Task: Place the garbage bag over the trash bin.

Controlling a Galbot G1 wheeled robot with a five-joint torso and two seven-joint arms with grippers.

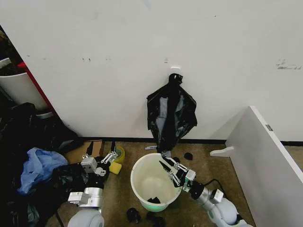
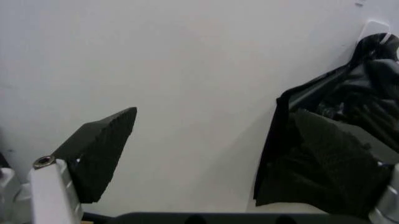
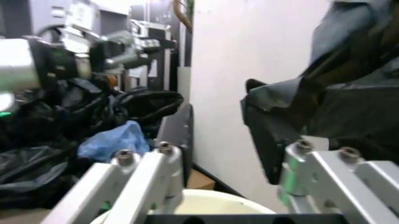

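Note:
The trash bin (image 1: 142,166), a round white bucket, stands on the floor in front of me; its rim also shows in the right wrist view (image 3: 212,205). A black bag bunch (image 1: 171,116) with a knotted top hangs from a wall hook just behind it, and shows too in the wrist views (image 2: 374,79) (image 3: 355,79). The garbage bag is this hanging black bunch. My right gripper (image 1: 166,163) hangs open over the bin's far rim, below the bunch. My left gripper (image 1: 101,150) is open left of the bin, pointing at the wall, its fingers (image 2: 103,149) wide apart.
A heap of black bags with blue plastic (image 1: 38,165) fills the left side, with a larger white tub (image 1: 19,87) and red pole behind. A cardboard box (image 1: 80,151) and a yellow object (image 1: 116,166) lie near the left gripper. A white partition (image 1: 265,156) stands on the right.

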